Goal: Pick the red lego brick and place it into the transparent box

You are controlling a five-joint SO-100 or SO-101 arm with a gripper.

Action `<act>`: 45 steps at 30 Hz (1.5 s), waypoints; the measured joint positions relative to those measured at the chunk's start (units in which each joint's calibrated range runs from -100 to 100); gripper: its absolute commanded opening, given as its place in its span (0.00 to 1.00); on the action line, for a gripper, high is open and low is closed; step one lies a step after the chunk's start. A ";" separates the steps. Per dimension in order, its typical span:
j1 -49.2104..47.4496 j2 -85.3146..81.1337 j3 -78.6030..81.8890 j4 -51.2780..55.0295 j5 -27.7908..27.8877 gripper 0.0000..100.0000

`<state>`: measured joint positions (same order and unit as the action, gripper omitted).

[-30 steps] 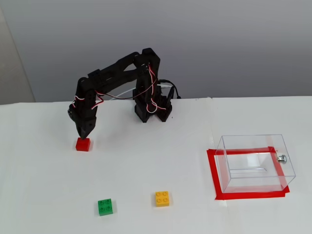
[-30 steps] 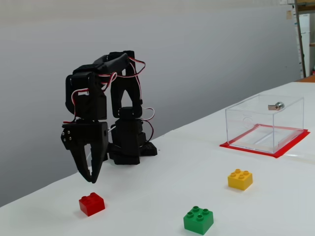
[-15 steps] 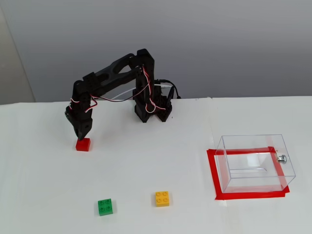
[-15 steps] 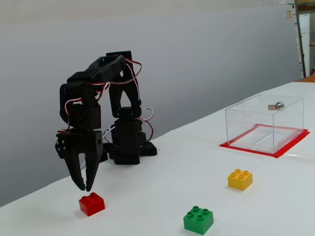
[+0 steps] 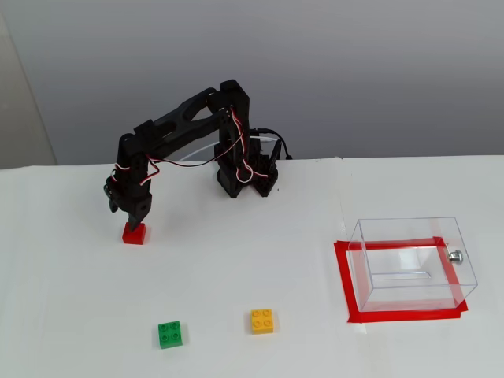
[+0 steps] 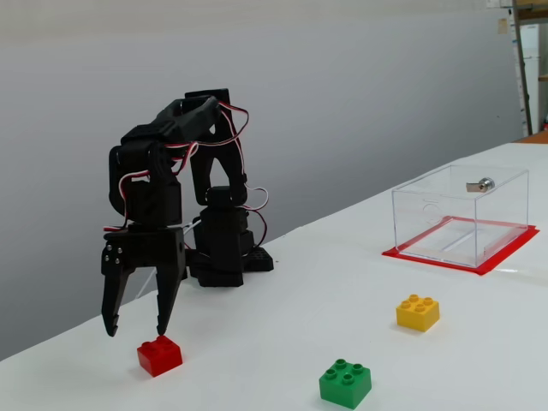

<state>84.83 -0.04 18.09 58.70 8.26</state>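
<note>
White counter (image 5: 252, 268) under a grey wall: the claw (image 6: 134, 329) hangs spread wide just above the red lego brick (image 6: 160, 354), not touching it. Well apart, at the right in both fixed views, stands the transparent box (image 5: 413, 262).

Single black arm (image 5: 185, 118), base (image 6: 221, 248) fixed on the white table (image 5: 260, 260); upper links arch up and forward from the base, red and white wires looped along the joints. Wrist pitched straight down. Gripper (image 6: 134, 329) with both fingers spread wide apart, tips pointing down just above the table, the nearer fingertip (image 6: 160, 328) close to the tabletop. Nothing between the fingers.
</note>
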 measured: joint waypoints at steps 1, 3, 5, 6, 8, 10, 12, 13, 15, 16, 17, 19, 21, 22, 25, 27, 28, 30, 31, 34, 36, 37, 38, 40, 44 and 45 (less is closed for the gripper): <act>-0.85 0.00 0.00 0.00 0.54 0.25; -2.67 0.00 0.00 0.00 1.47 0.25; -4.06 0.25 0.00 0.00 1.86 0.25; -4.38 0.42 0.00 0.00 2.00 0.25; -4.81 0.76 0.00 0.00 2.64 0.25; -5.45 1.61 0.00 0.00 4.15 0.25; -6.20 2.20 0.00 0.00 5.57 0.25; -6.62 2.54 0.00 0.00 6.40 0.25; -6.84 3.30 0.00 0.00 8.60 0.25; -6.52 3.55 0.00 0.00 9.77 0.25; -6.20 3.81 0.00 0.00 10.85 0.25; -5.56 4.06 0.00 0.26 13.19 0.25; -5.34 4.06 0.00 0.86 14.90 0.25; -5.34 4.06 0.00 1.11 15.24 0.25; -5.34 4.06 0.00 1.11 16.02 0.26; -4.91 4.06 0.53 1.11 16.81 0.27; -4.81 4.06 1.15 1.11 17.59 0.27; -4.59 4.06 2.29 1.20 18.86 0.27; -4.59 4.06 2.29 1.11 19.39 0.27; -3.85 4.06 2.56 1.11 20.13 0.27; -3.10 4.06 2.56 1.11 20.57 0.27; -2.78 4.06 2.56 1.11 20.62 0.27; -2.78 4.06 2.56 1.11 20.76 0.27; -3.31 4.40 2.56 1.11 21.25 0.27; -3.74 7.36 2.56 -0.86 21.45 0.27; -3.42 7.95 2.56 -1.63 21.45 0.27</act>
<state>81.41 7.91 20.65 57.07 29.70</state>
